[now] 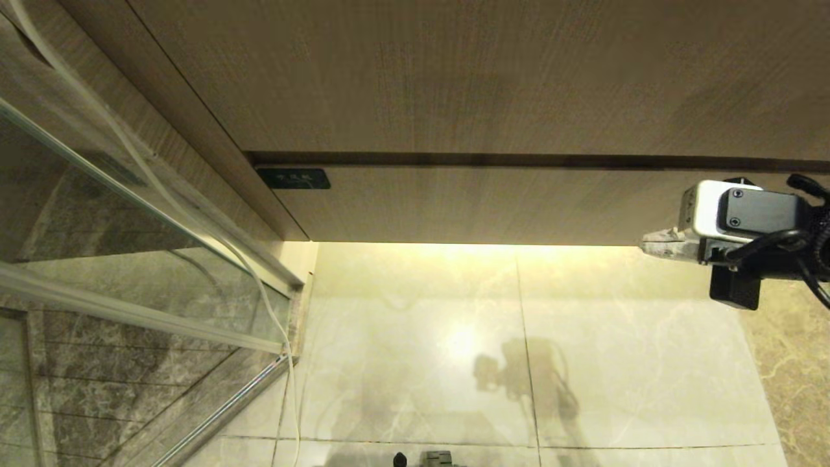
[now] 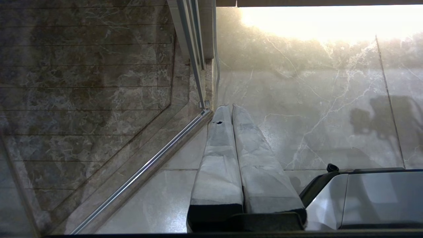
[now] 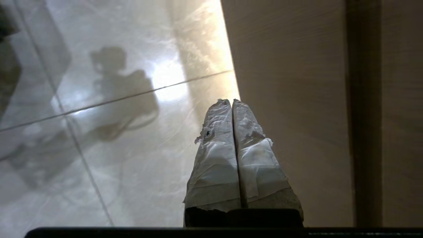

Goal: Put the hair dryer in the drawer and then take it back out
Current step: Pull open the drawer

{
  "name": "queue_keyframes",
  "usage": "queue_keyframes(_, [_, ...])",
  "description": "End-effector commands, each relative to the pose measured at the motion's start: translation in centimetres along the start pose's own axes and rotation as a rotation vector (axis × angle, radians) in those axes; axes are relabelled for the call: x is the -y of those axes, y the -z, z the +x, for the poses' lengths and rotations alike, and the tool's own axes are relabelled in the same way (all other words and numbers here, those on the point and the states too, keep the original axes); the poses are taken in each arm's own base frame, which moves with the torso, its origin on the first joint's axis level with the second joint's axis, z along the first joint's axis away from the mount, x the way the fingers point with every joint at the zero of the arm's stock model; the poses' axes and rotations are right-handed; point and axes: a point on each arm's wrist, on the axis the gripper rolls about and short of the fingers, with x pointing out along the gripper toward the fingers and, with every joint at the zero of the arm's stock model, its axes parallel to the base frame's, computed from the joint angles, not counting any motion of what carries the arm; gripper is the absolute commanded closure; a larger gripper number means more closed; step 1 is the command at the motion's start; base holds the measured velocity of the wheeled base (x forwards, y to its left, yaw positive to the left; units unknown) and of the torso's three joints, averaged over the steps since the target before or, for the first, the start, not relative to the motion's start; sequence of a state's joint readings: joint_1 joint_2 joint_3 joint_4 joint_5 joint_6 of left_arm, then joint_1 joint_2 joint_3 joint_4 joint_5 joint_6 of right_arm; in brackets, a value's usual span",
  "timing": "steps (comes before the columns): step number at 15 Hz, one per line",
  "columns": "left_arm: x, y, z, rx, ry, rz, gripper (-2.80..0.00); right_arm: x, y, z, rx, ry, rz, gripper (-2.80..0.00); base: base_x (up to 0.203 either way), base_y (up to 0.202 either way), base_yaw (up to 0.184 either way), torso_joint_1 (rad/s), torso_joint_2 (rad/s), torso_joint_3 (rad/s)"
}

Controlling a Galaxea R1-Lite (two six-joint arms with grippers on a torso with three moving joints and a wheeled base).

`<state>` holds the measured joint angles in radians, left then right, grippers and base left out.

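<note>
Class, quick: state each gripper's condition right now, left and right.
Left gripper: closed, holding nothing, above the floor.
Right gripper: closed, holding nothing, beside the drawer front.

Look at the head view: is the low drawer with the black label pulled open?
No. The drawer sits shut, its front flush under the taller panel, with no interior showing.

The drawer looks like matt wood with fine lines. The floor is shiny, smooth stone tile. The right gripper is wrapped in crinkly white tape. The left gripper has smoother grey tape. A glass panel has a shiny metal rail.
</note>
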<state>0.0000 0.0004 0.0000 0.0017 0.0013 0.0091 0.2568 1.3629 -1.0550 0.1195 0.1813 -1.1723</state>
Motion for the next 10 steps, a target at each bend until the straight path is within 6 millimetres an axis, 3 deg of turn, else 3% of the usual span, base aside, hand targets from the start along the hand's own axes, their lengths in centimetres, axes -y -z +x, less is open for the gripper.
queue_keyframes(1, [0.0,0.0,0.0,0.001,0.000,0.000,0.00,-0.2,0.3,0.9,0.009,0.010,-0.008,0.00,0.000,0.000,0.000,0.000,0.00,0.000])
queue_keyframes(10, [0.0,0.0,0.0,0.001,0.000,0.000,0.00,-0.2,1.2,2.1,0.020,0.085,0.063,0.00,0.000,0.000,0.000,0.000,0.00,0.000])
